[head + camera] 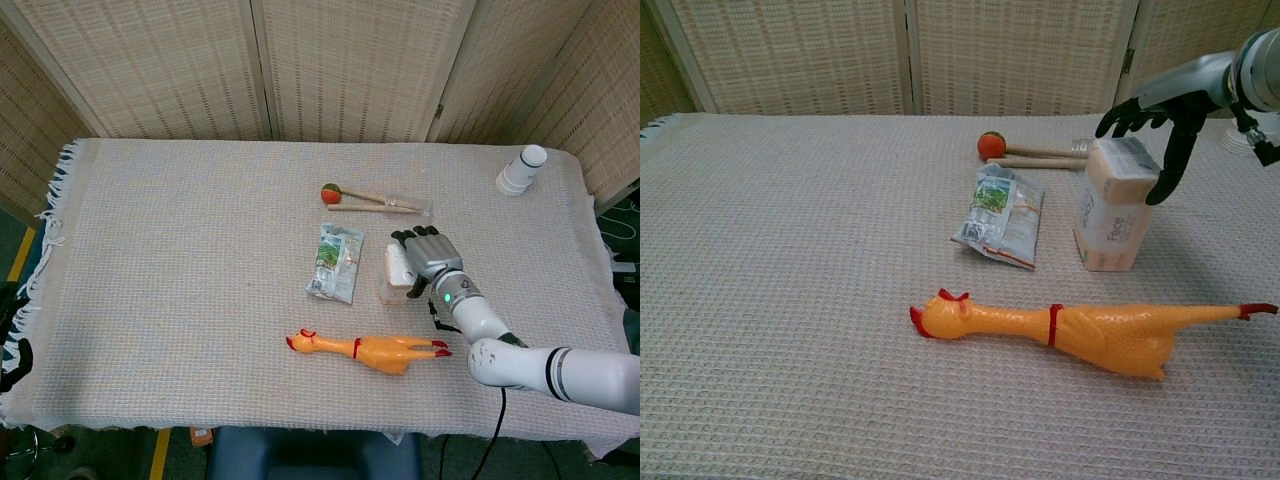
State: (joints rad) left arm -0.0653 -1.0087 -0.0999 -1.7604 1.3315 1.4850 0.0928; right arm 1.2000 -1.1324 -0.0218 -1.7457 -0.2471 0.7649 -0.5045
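1. My right hand (425, 250) (1155, 115) hangs over the tissue pack (399, 274) (1117, 203), with its fingers (1122, 117) spread apart and draped above the pack's far top edge.
2. My thumb (1170, 165) points down along the pack's right side; I cannot tell whether it touches the wrapper.
3. Nothing is clamped in this hand, and the pack sits flat on the cloth.
4. The tissue pack stands right of the table's centre, its printed face turned toward the near edge.
5. Just left of the pack lies a snack bag (335, 262) (1003, 216), flat, silver with a green picture, apart from the pack.
6. Beyond both, on the far side, lies a mallet (362, 198) (1032, 152) with an orange ball head at its left end and pale wooden sticks running right.
7. Near of the pack lies a rubber chicken (368, 348) (1080, 328), yellow-orange, stretched out with its head to the left and its red feet to the right.
8. At the far right corner stands a white bottle (521, 170), well apart from my hand.
9. Everything rests on a beige woven cloth (180, 260) (780, 300) covering the table, with a fringe along its left edge.
10. Woven screens (350, 60) (1010, 50) stand behind the table.
11. My left hand shows at the left edge of the head view.
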